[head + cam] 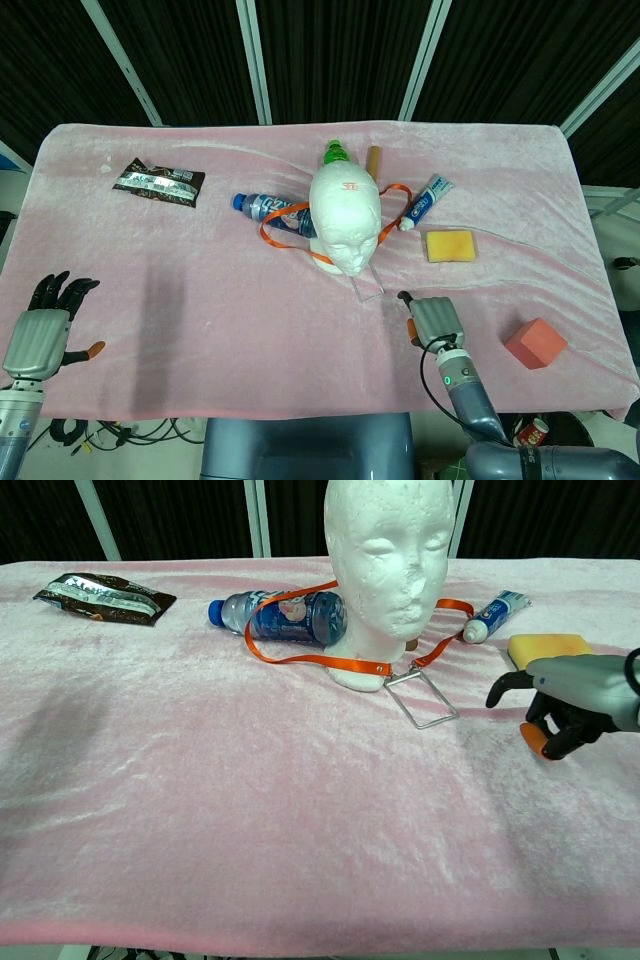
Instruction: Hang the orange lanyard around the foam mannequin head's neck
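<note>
The white foam mannequin head (345,215) (390,570) stands upright mid-table. The orange lanyard (284,236) (320,660) loops around its base and lies partly over a blue bottle. Its clear badge holder (368,285) (422,698) rests flat on the cloth in front. My right hand (432,320) (570,705) hovers low just right of the badge holder, fingers bent and apart, holding nothing. My left hand (45,325) is at the front left corner with fingers spread and empty; it shows only in the head view.
Pink cloth covers the table (200,330). Lying on it are a snack packet (158,181), a blue bottle (272,209), a green-capped bottle (336,153), a toothpaste tube (427,200), a yellow sponge (451,245) and a red block (535,343).
</note>
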Controlling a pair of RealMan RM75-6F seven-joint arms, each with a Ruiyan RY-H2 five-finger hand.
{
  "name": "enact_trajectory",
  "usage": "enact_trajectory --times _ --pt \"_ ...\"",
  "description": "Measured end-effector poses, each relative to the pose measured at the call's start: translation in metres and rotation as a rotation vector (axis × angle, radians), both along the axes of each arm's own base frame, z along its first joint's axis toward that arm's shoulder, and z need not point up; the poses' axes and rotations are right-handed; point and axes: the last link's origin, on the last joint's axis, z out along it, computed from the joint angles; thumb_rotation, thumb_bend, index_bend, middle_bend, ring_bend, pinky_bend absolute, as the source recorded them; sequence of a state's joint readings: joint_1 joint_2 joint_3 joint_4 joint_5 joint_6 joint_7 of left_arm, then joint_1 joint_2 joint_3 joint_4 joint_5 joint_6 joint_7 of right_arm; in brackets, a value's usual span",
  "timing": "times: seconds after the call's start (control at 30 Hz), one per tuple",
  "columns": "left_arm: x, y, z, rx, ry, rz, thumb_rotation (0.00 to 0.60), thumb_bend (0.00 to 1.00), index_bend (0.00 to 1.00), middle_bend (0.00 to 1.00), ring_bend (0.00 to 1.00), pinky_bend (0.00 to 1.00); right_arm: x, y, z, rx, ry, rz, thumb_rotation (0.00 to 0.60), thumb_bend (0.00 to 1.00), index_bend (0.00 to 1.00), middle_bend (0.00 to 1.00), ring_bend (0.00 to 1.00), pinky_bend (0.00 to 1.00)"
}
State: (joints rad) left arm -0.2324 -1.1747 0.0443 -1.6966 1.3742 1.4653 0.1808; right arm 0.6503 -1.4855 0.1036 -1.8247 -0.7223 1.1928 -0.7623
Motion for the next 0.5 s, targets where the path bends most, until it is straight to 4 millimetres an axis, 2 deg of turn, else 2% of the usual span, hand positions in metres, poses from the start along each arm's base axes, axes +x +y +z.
enact_trajectory --times 0.2,0.5 --pt "-0.002 0.003 0.0 0.024 -0.008 0.01 0.6 0.1 0.18 0.18 0.0 0.01 0.018 -0.013 -0.016 0.012 0.012 -0.004 0.6 0.63 0.23 0.75 0.75 0.57" --pt "-0.004 0.003 0.001 0.04 -0.007 0.018 0.6 0.1 0.18 0.18 0.0 0.01 0.03 -0.022 -0.031 0.018 0.028 -0.006 0.6 0.63 0.23 0.75 0.75 0.57"
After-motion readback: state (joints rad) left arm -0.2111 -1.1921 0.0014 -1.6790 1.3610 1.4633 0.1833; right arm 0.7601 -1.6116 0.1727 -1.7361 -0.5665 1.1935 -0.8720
